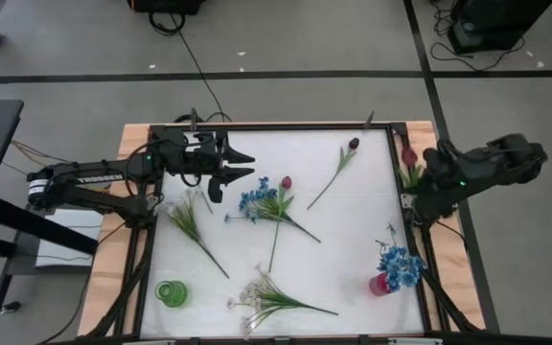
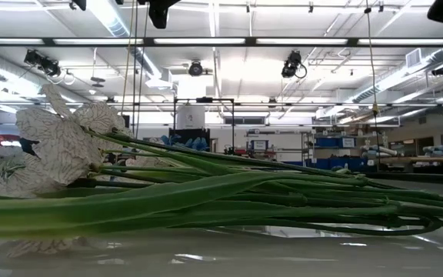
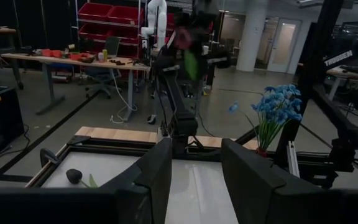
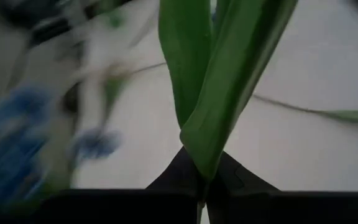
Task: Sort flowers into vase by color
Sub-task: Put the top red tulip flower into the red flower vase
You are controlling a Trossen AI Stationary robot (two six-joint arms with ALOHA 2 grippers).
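From above, your right gripper (image 1: 418, 182) stood at the table's right edge, clamped on a red tulip (image 1: 409, 156) whose stem and leaves trailed below it; a pinch that thin could have let the stem twist or slide before it reached a vase. Your left gripper (image 1: 230, 171) hung half open and empty near the table's back edge, above a blue flower (image 1: 254, 200) crossed with another red tulip (image 1: 286, 182), so a grab there risked lifting two colours at once. The pink vase (image 1: 379, 284) already held blue blossoms (image 1: 402, 265); the green vase (image 1: 171, 292) stood empty. At table height, a white spray (image 2: 60, 142) and its stems crossed the middle of the view, and only dark parts of the grippers showed at the top edge. Your left wrist saw its parted fingers (image 3: 157, 171), with nothing between them. Your right wrist showed green leaves (image 4: 219, 74) pinched at the fingertips, the bloom itself out of sight.
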